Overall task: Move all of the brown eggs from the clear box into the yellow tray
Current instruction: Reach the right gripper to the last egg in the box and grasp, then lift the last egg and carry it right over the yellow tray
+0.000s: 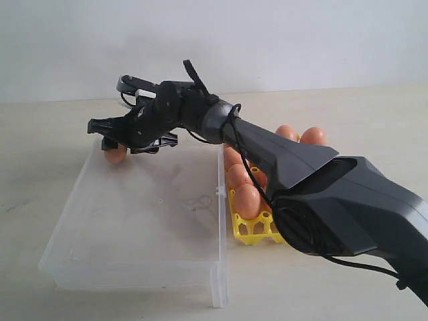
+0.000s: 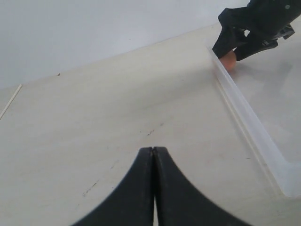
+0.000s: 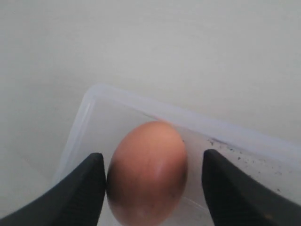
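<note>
- Right wrist view puts the right gripper (image 3: 153,157) low over one brown egg (image 3: 148,172) with its jaws wide apart. One finger (image 3: 84,193) sits right at the shell and the other (image 3: 235,188) stands off with a gap, so we read no grip on the egg.
- That egg lies on the floor of the clear box (image 1: 134,274), in the far left corner as the exterior view has it, near both walls.
- We count one egg in the box.
- The left gripper (image 2: 153,155) hangs over the table outside the box, beside one of its walls. Its fingers are pressed together with nothing between them.
- The right arm (image 1: 321,187), with a black cable (image 1: 244,160) running along it, reaches across from the right and passes over the yellow tray (image 1: 253,231), hiding much of it.
- The tray stands just beside the box's right wall. We count at least five brown eggs (image 1: 247,200) seated in it around the arm; more of it we cannot see.
- Everything rests on a pale beige table (image 1: 348,107) with a few small dark marks, and a plain white wall (image 1: 281,40) stands behind.
</note>
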Controlling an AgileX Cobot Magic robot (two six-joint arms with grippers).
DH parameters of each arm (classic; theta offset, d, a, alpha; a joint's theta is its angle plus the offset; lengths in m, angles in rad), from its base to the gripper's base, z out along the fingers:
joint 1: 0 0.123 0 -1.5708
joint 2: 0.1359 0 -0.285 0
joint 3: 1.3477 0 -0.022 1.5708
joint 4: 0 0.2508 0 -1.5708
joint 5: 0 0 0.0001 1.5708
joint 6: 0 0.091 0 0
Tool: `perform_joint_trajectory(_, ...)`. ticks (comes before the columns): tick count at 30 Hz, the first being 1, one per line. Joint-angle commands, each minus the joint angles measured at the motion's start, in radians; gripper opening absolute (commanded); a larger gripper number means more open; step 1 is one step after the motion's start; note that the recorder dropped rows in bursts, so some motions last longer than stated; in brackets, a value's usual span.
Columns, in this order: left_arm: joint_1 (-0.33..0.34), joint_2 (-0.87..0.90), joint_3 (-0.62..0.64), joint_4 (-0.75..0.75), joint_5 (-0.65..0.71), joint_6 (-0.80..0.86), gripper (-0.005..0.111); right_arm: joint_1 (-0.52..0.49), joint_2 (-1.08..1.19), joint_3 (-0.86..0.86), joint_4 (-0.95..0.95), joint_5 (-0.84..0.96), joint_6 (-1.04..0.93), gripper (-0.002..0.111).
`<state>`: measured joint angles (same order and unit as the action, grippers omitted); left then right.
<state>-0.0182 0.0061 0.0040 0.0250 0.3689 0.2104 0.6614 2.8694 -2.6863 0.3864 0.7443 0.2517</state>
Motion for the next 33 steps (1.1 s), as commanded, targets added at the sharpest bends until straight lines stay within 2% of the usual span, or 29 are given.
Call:
perform_joint_trajectory(1,-0.002,-0.006,-0.004,0.0,-0.008,-0.005,0.0,0.0,0.006,-0.008,0.015,-0.016,-0.023,0.05)
perform_joint_trajectory(3,-0.002,-0.006,-0.004,0.0,-0.008,-0.005,0.0,0.0,0.006,-0.008,0.018,-0.012,-0.044,0.033)
perform_joint_trajectory(5,-0.002,-0.006,-0.004,0.0,-0.008,-0.005,0.0,0.0,-0.001,-0.008,0.022,-0.012,-0.078,0.008)
perform_joint_trajectory(6,-0.002,-0.006,-0.004,0.0,-0.008,-0.005,0.0,0.0,-0.008,-0.008,0.022,-0.007,-0.095,0.001)
perform_joint_trajectory(9,-0.002,-0.006,-0.004,0.0,-0.008,-0.005,0.0,0.0,-0.034,-0.008,-0.014,0.008,-0.11,0.0)
perform_joint_trajectory(13,-0.002,-0.006,-0.004,0.0,-0.008,-0.005,0.0,0.001,-0.093,-0.008,-0.155,0.055,-0.119,0.0)
perform_joint_trajectory(19,-0.002,-0.006,-0.004,0.0,-0.008,-0.005,0.0,0.001,-0.172,-0.008,-0.16,0.157,-0.252,0.0)
perform_joint_trajectory(22,-0.002,-0.006,-0.004,0.0,-0.008,-0.005,0.0,0.001,-0.205,-0.008,-0.138,0.165,-0.207,0.0)
perform_joint_trajectory(25,-0.002,-0.006,-0.004,0.0,-0.008,-0.005,0.0,0.001,-0.247,0.003,-0.128,0.255,-0.198,0.0)
perform_joint_trajectory(29,-0.002,-0.006,-0.004,0.0,-0.008,-0.005,0.0,0.001,-0.346,0.149,-0.058,0.248,-0.23,0.0)
perform_joint_trajectory(33,-0.002,-0.006,-0.004,0.0,-0.008,-0.005,0.0,0.012,-0.473,0.392,-0.115,0.148,-0.257,0.0)
